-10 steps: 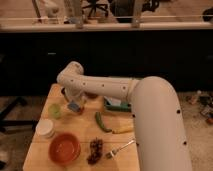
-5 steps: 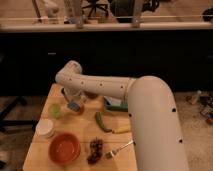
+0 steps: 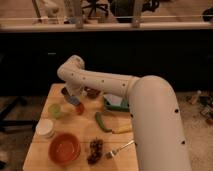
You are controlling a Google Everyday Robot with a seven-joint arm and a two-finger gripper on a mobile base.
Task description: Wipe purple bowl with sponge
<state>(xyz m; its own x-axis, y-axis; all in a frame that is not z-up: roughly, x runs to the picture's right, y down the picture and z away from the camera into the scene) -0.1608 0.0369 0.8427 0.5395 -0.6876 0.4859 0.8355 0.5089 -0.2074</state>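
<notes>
The purple bowl (image 3: pixel 92 92) is small, dark and glossy and stands near the far edge of the wooden table (image 3: pixel 80 132). My gripper (image 3: pixel 74 99) hangs down from the white arm just left of the bowl. It is shut on the blue-grey sponge (image 3: pixel 74 101) and holds it well above the table top, beside the bowl and not in it. The arm covers part of the space between the sponge and the bowl.
A small dark cup (image 3: pixel 65 91) stands left of the gripper, with a green cup (image 3: pixel 55 110) and a small orange thing (image 3: pixel 80 108) nearby. In front are a white cup (image 3: pixel 45 128), an orange-red bowl (image 3: pixel 65 148), grapes (image 3: pixel 94 150), a fork (image 3: pixel 120 148), a green vegetable (image 3: pixel 102 122) and a green packet (image 3: pixel 116 104).
My gripper has shifted a little to the right with the sponge, toward the purple bowl. Nothing else on the table has moved.
</notes>
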